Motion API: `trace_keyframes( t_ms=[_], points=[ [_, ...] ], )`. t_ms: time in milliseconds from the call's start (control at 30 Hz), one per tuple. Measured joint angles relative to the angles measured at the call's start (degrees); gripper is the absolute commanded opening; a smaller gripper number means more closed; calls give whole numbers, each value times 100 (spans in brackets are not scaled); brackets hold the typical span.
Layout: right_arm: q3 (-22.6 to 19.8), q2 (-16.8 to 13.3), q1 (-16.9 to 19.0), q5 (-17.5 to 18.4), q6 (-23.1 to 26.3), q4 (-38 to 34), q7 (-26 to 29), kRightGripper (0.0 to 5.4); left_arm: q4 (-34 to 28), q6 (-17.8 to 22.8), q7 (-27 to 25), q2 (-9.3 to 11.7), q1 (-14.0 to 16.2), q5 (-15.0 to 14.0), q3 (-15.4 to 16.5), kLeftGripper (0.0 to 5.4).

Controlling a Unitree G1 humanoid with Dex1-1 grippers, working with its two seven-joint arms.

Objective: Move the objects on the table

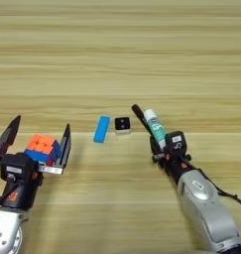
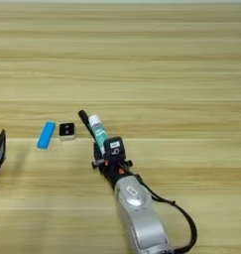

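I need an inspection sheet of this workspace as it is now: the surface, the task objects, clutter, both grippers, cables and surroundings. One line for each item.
Surface: light-brown wooden table with horizontal plank lines; the far half is bare.
Job's things: multicoloured puzzle cube at near left; blue rectangular block and small black-and-white cube side by side, apart, in the middle; white-and-green glue stick held in the right gripper just right of them, with a black marker pen seemingly beside it.
Clutter: nothing seen.
Left gripper: open, fingers well above the puzzle cube.
Right gripper: holding the glue stick.
Cables: black cable along the right arm.
Surroundings: nothing seen beyond the table.
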Motion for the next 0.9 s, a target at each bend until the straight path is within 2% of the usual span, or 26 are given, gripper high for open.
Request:
trace_keyframes(
  t_ms=[333,533,667,733,767,900],
  points=[
    [218,-115,205,-118,-50,-450,128,164,0,0,2,0,-15,0,-19,540],
    [635,-420,781,-295,-43,-1318,313,164,1,1,12,-4,-51,7,-29,540],
    [989,-596,1099,-341,-10,-1588,488,164,1,1,15,-5,-87,8,-30,540],
    [1116,-640,1151,-378,25,-1618,522,164,2,10,8,-3,-92,-2,-40,540],
    [1144,-670,1169,-399,23,-1664,531,164,-16,76,-44,4,-85,-89,-87,540],
    [1382,-807,1280,-423,-80,-1975,669,164,-174,734,-630,56,148,-862,-599,540]
  ],
)
